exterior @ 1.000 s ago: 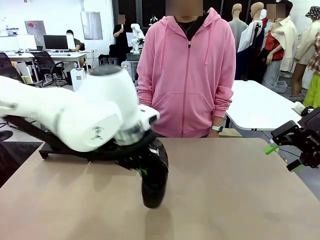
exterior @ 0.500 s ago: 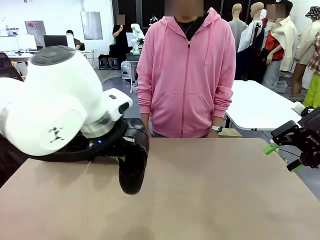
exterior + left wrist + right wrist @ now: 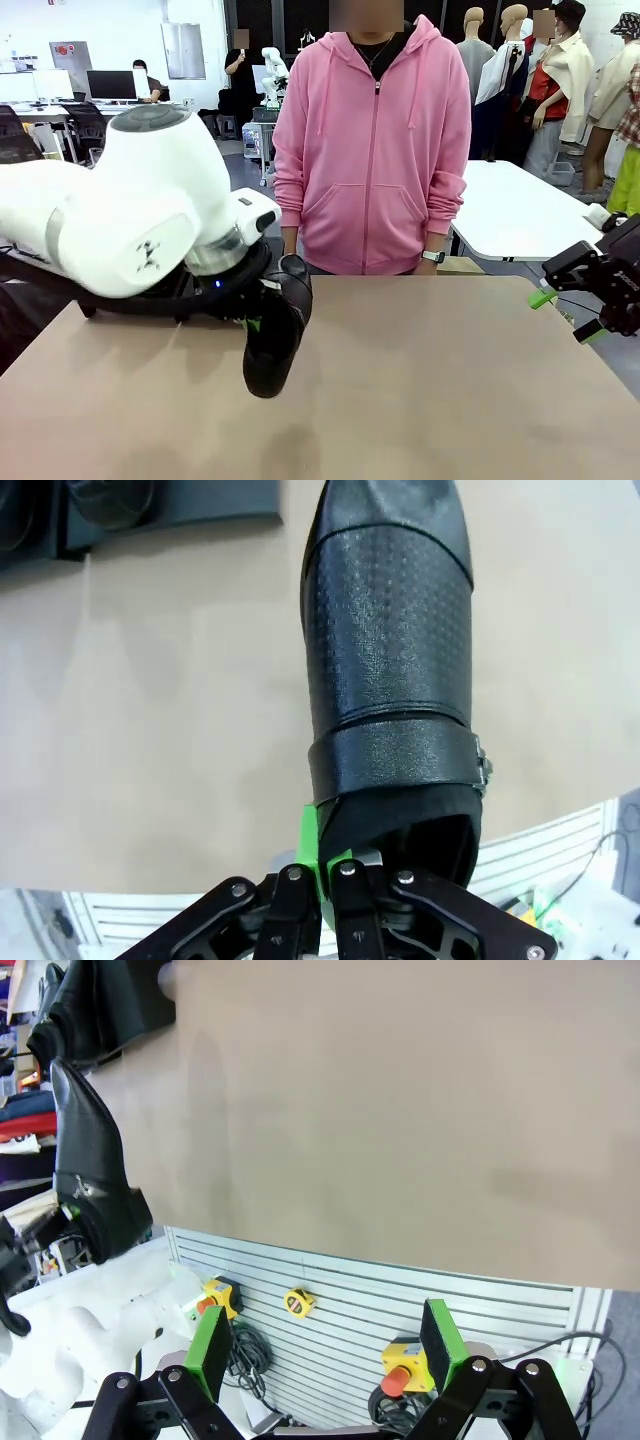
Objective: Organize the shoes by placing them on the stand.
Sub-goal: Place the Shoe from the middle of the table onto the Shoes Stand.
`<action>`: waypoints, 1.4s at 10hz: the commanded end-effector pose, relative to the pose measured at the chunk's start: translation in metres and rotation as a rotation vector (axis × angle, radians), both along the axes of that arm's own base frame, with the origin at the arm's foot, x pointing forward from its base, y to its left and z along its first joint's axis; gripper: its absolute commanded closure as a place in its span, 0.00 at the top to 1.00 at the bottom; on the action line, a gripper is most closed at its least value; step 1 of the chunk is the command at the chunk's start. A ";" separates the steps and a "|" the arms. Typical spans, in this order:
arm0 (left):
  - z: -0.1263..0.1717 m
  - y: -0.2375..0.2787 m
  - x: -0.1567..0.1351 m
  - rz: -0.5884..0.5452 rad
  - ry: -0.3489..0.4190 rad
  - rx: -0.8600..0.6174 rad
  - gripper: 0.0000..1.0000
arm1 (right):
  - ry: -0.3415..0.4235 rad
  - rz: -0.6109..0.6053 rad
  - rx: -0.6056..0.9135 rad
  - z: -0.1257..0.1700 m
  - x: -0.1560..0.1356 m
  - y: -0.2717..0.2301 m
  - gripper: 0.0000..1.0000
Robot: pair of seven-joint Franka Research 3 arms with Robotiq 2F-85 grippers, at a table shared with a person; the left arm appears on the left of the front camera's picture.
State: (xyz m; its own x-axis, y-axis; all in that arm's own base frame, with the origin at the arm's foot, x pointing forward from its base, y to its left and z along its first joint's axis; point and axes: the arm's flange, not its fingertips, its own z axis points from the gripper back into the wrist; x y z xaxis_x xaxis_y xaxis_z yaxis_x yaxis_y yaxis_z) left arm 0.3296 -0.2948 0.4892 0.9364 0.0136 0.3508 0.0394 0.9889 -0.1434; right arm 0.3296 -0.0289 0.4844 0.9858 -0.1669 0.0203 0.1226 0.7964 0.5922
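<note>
- We see the left gripper (image 3: pixel 322 865) clamped on the heel collar of one black shoe (image 3: pixel 272 335), one green pad against the outside of the collar and the other finger apparently down inside the opening.
- The shoe hangs with its toe pointing to the far side, above the brown table (image 3: pixel 450 400), near the middle-left in the front view, just in front of the stand (image 3: pixel 130 305), which lies behind the left arm.
- In the left wrist view the stand (image 3: pixel 170 505) sits at the top edge, with what looks like another shoe (image 3: pixel 110 500) already on it; we cannot count the rest.
- The right gripper (image 3: pixel 325 1355) hovers off the table's right edge, jaws wide apart, holding nothing.
- Handling, our judgement: the upper is pebbled, slightly glossy leather with a strap and small metal buckle (image 3: pixel 480 765); it looks fairly stiff at the heel and softer over the vamp. Light enough for a one-sided collar pinch, but it may swing or pivot about the pads.
- The glossy leather could slip, so the heel collar, or the sole edges, seems the best hold.
- Risk: the toe catching the stand's edge on set-down.
- Writing: we can read no brand or label on the shoe or stand.
</note>
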 end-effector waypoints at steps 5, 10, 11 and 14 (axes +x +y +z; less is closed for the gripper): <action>0.010 0.013 0.218 0.030 -0.027 -0.054 0.00 | -0.019 0.020 0.030 0.002 0.003 -0.002 1.00; -0.020 0.032 0.297 0.174 -0.093 0.106 0.00 | -0.019 0.020 0.030 0.002 0.003 -0.002 1.00; -0.025 0.032 0.302 0.173 -0.074 0.113 0.00 | -0.019 0.020 0.030 0.002 0.003 -0.002 1.00; -0.036 0.032 0.306 0.166 -0.037 0.123 0.00 | -0.019 0.020 0.030 0.002 0.003 -0.002 1.00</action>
State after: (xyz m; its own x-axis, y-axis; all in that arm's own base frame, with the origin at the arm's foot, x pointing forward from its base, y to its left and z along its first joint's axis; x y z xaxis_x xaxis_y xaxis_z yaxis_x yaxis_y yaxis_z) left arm 0.6319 -0.2597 0.4504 0.9109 0.1059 0.3988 -0.1051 0.9942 -0.0237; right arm 0.3296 -0.0289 0.4845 0.9858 -0.1668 0.0202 0.1226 0.7963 0.5923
